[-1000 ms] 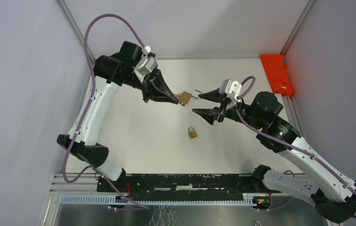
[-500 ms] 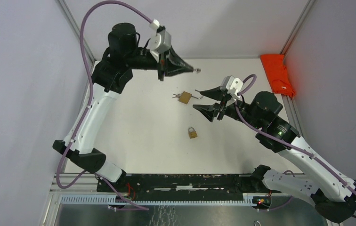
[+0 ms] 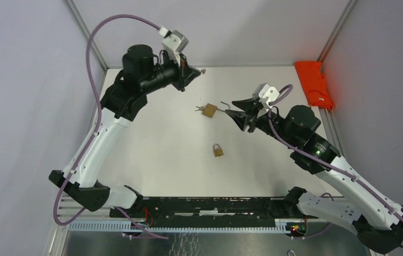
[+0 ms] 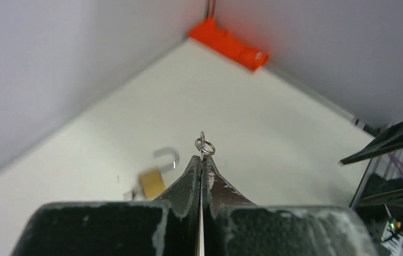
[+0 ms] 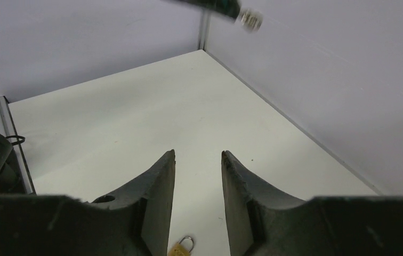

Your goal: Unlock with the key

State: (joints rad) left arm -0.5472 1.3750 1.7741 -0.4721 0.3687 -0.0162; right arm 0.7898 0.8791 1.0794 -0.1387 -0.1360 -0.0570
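Note:
My left gripper [image 3: 194,72] is raised over the table's far side and shut on a thin key [image 4: 201,151]; the key's small ring [image 4: 204,145] sticks out past the fingertips. A brass padlock [image 3: 209,110] lies on the table below and to the right of it. Its shackle [image 3: 223,105] looks swung open, and small metal bits [image 3: 198,109] lie at its left side. It shows blurred in the left wrist view [image 4: 151,182]. My right gripper [image 3: 230,107] is open and empty just right of that padlock. A second, closed brass padlock [image 3: 218,151] lies nearer, also in the right wrist view [image 5: 185,247].
An orange block [image 3: 313,84] sits at the table's far right edge, seen too in the left wrist view [image 4: 226,42]. Grey walls and metal frame posts close in the back and sides. The black rail [image 3: 210,207] with both arm bases runs along the near edge.
My left gripper has swung back with the key. The padlock stays on the table. My right gripper has turned and narrowed its opening.

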